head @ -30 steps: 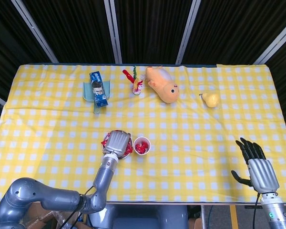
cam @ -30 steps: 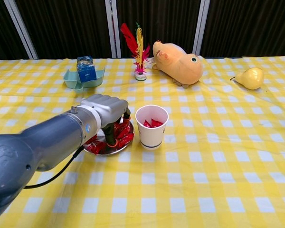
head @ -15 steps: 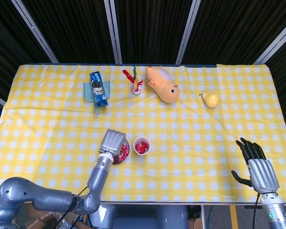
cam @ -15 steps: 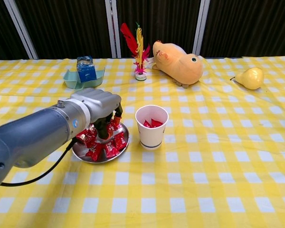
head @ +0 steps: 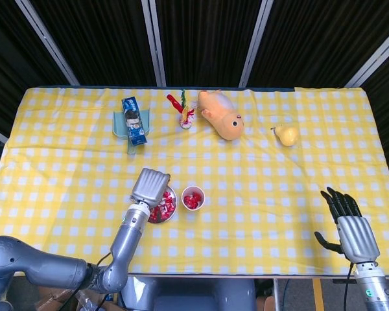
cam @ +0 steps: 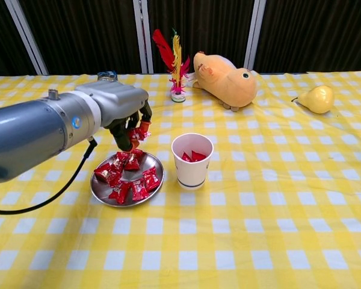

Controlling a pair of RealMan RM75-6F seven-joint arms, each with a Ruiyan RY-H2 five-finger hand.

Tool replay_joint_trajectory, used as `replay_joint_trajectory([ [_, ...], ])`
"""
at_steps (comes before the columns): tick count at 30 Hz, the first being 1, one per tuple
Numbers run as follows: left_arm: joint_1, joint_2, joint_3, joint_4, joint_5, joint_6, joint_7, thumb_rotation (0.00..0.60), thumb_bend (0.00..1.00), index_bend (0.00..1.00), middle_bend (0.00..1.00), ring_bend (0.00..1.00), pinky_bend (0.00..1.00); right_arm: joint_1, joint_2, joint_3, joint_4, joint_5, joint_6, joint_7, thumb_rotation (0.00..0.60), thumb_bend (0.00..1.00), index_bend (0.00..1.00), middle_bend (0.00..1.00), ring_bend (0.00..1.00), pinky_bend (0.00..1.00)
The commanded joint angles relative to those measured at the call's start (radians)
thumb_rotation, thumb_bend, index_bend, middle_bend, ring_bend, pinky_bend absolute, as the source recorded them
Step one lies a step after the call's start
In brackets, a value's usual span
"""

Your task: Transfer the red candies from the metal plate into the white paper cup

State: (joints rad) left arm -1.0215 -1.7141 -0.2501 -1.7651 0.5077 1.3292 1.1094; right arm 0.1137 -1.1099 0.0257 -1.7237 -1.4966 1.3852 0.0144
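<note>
L hand (cam: 123, 117) pinches a red candy (cam: 138, 133) above the round metal plate (cam: 127, 197) w/ crinkly red candies (cam: 127, 179), just beside the white paper cup (cam: 192, 161). Plush toy (cam: 224, 78), feather shuttlecock (cam: 175, 66), pear (cam: 316, 98) well behind on yellow checked cloth (cam: 277, 229). R hand (head: 349, 227) rests apart, fingers spread, holding nothing.

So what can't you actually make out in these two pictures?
- How many candies the left hand holds: in the chest view its curled fingers cover all but a bit of red; the head view shows only its back.
- How full the white paper cup is: its wall hides all but the top candies.
- The blue carton print: too small in the head view, blocked by the left hand in the chest view.
- The right hand: outside the chest view.
</note>
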Motion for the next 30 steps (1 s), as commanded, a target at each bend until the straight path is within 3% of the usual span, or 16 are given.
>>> replay_joint_trajectory([
  [1, -0.023, 0.022, -0.036, -0.047, -0.006, 0.014, 0.022, 0.600, 0.44, 0.50, 0.62, 0.84, 0.97, 0.000, 0.000, 0.000, 0.000, 0.000, 0.000, 0.001, 0.600, 0.34, 0.00, 0.00, 0.00, 0.00],
  [8, -0.085, -0.023, -0.081, -0.040, -0.050, 0.002, 0.047, 0.600, 0.44, 0.50, 0.61, 0.84, 0.97, -0.001, 0.003, 0.000, -0.002, 0.000, 0.001, 0.008, 0.600, 0.34, 0.00, 0.00, 0.00, 0.00],
  [20, -0.168, -0.144, -0.083, 0.095, -0.113, -0.017, 0.085, 0.600, 0.44, 0.49, 0.59, 0.84, 0.97, 0.003, 0.007, 0.002, -0.002, 0.003, -0.007, 0.023, 0.600, 0.34, 0.00, 0.00, 0.00, 0.00],
  [30, -0.169, -0.153, -0.084, 0.112, -0.088, -0.017, 0.051, 0.600, 0.33, 0.42, 0.48, 0.84, 0.97, 0.002, 0.007, -0.001, -0.004, -0.002, -0.006, 0.018, 0.600, 0.34, 0.00, 0.00, 0.00, 0.00],
])
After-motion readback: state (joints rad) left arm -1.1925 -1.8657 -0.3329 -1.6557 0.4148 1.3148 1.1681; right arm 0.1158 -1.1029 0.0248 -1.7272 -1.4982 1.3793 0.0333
